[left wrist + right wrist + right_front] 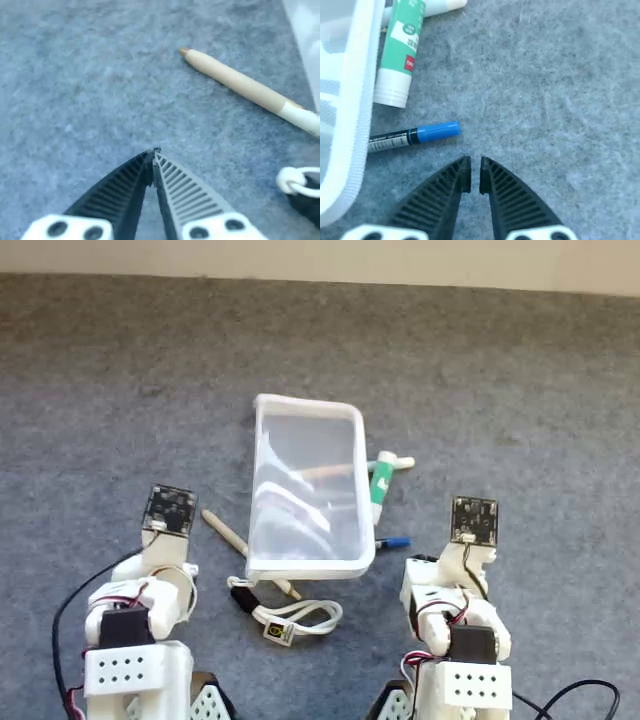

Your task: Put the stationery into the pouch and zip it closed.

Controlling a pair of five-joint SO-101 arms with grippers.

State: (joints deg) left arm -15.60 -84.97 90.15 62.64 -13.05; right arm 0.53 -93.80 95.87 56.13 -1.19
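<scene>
A clear pouch (305,485) with a white zip border lies flat mid-table, and a pen shows through it. A beige pen (225,532) lies at its left side, partly tucked under the pouch corner. Right of the pouch lie a green glue stick (381,483), a cream stick (395,462) and a blue-capped marker (393,542). My left gripper (152,152) is shut and empty over bare carpet, short of the beige pen (240,85). My right gripper (471,170) is slightly open and empty just in front of the marker (415,136), with the glue stick (402,45) beyond.
A white cord loop (300,618) with a black end and a small tag lies in front of the pouch, between the two arm bases. Grey carpet covers the table, with open room to the far left, far right and back.
</scene>
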